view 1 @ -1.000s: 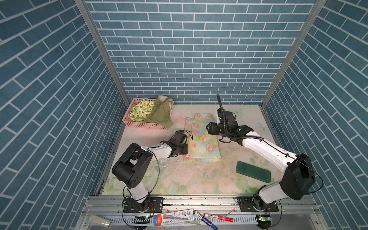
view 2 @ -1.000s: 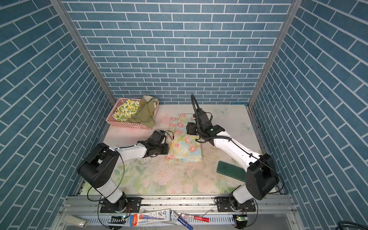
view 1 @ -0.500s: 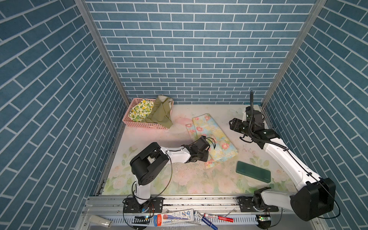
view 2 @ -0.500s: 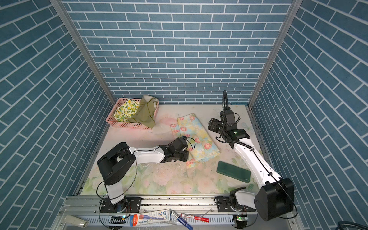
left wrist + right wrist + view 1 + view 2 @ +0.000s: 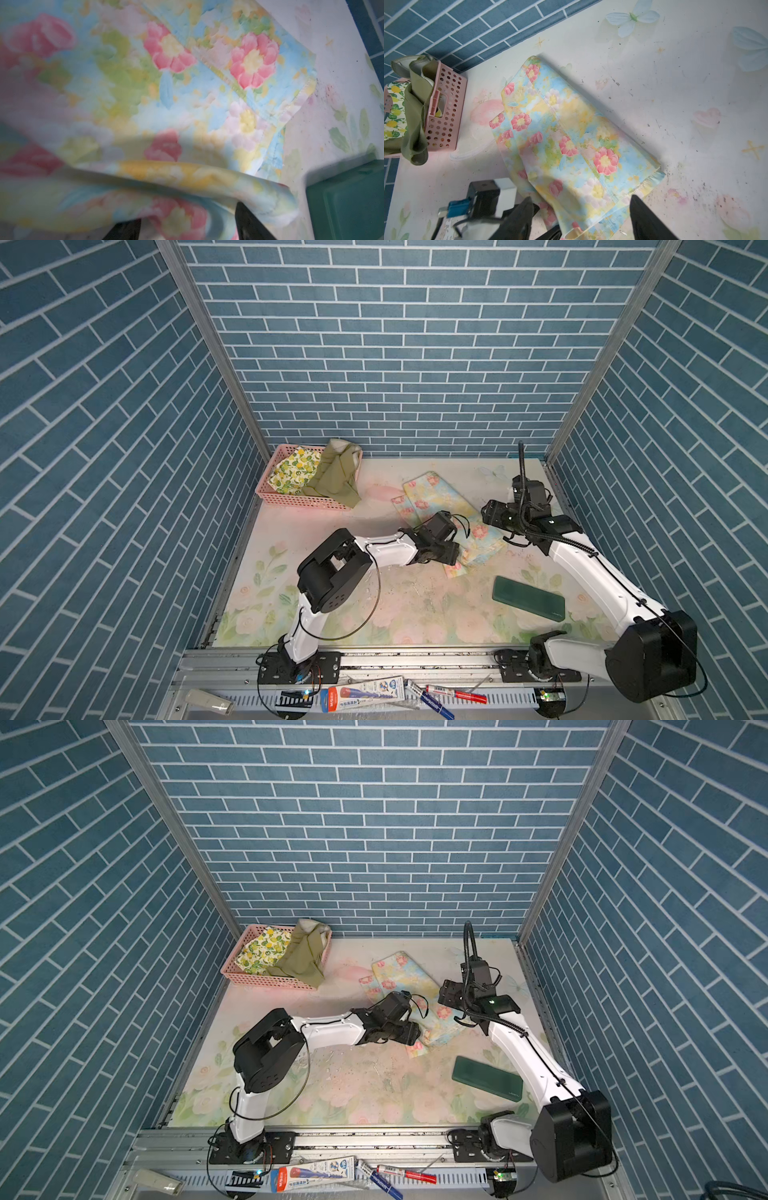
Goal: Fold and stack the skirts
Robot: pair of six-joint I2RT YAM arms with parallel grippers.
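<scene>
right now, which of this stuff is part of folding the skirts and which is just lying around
Job: floral skirt, green skirt, lemon skirt.
Just lying about: pink basket, dark green block, pens on the front rail.

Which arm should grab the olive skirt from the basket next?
Probably the left: the pink basket holding the olive skirt sits on that arm's side. The left claw and right claw are open by the folded floral skirt; the right would reach across.
</scene>
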